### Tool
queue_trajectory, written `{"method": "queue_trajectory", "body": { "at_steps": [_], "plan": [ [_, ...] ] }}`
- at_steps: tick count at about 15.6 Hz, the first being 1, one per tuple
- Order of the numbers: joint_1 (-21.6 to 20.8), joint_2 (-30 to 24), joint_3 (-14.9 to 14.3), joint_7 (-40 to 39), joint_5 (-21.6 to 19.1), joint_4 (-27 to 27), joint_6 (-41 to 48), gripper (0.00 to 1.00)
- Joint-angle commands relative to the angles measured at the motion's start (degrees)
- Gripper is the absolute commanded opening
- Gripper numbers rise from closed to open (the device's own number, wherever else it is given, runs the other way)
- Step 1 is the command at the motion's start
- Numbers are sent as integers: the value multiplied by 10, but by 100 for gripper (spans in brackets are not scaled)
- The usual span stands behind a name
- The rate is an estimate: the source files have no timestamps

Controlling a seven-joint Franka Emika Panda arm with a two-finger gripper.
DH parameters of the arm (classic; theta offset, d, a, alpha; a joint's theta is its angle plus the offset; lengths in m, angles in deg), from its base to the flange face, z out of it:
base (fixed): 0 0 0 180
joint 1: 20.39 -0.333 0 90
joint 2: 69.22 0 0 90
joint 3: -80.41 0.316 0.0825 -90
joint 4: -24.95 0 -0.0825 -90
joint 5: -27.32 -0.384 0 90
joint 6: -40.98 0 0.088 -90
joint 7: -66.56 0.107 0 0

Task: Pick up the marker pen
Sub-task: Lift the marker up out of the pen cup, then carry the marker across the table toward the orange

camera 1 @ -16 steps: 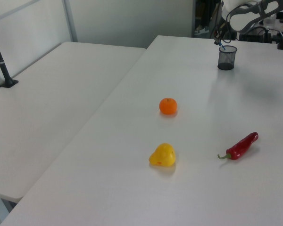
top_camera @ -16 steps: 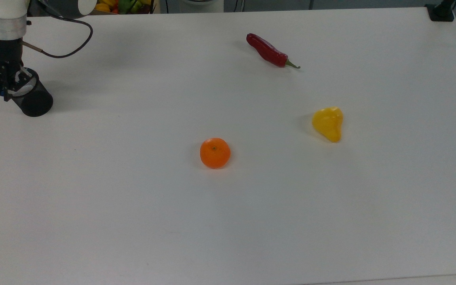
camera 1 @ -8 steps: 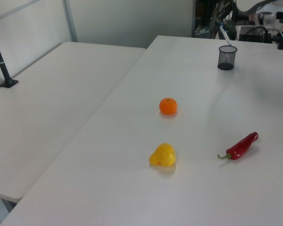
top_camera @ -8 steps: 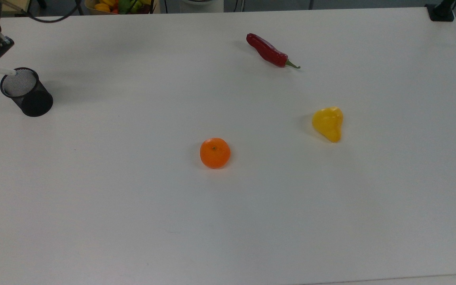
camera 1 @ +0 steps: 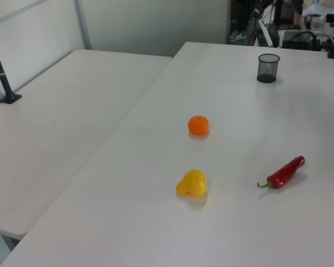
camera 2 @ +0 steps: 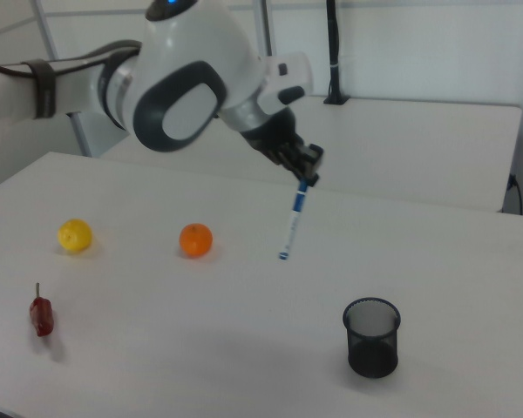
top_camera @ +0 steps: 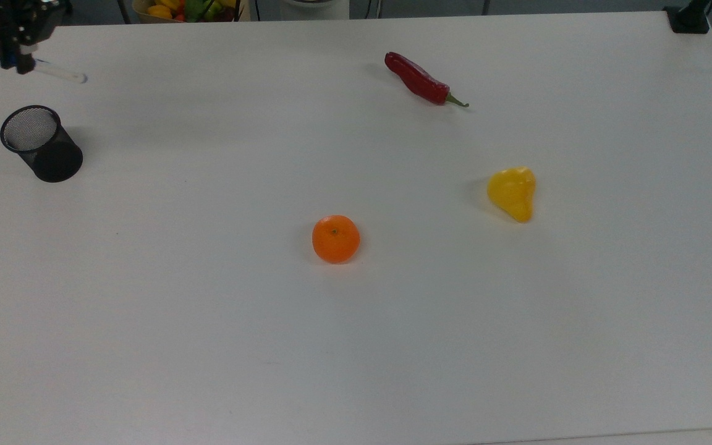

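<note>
A second ago my gripper [camera 2: 303, 177] was down at the black mesh cup [camera 2: 372, 337]; since then I have drawn the marker pen [camera 2: 293, 219] up and out, and it now hangs in the air well clear of the cup's rim. In the top view it has travelled from the cup towards that view's upper left corner, where the pen [top_camera: 59, 73] pokes out sideways from my gripper [top_camera: 21, 60]. My fingers are clenched on the pen's upper end, near its blue cap, so the long white barrel dangles below them with the blue tip lowest, slightly tilted in the right view.

I judge the pen to be light and stiff, with a smooth plastic barrel that could slip or swing if I move sharply. Holding it so near one end gives it room to pivot between my pads; a hold nearer the middle would be steadier, but this one seems enough for so small a weight. The orange [top_camera: 335, 238], the yellow fruit [top_camera: 512, 192] and the red chilli [top_camera: 418, 79] lie well apart from my path on the white table [top_camera: 207, 346]
</note>
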Motion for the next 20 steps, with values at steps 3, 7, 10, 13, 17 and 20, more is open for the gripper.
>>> {"method": "queue_trajectory", "body": {
  "at_steps": [3, 7, 10, 13, 17, 20],
  "plan": [
    [-8, -16, 105, 59, -12, -8, 147, 0],
    [-24, -4, 173, 88, -13, -4, 216, 0],
    [-27, 16, 217, 110, -13, -3, 225, 0],
    [-36, 45, 246, 130, -13, -2, 218, 0],
    [-81, 92, 247, 145, -12, 1, 197, 0],
    [-94, 114, 247, 145, -11, 11, 174, 0]
  ]
}}
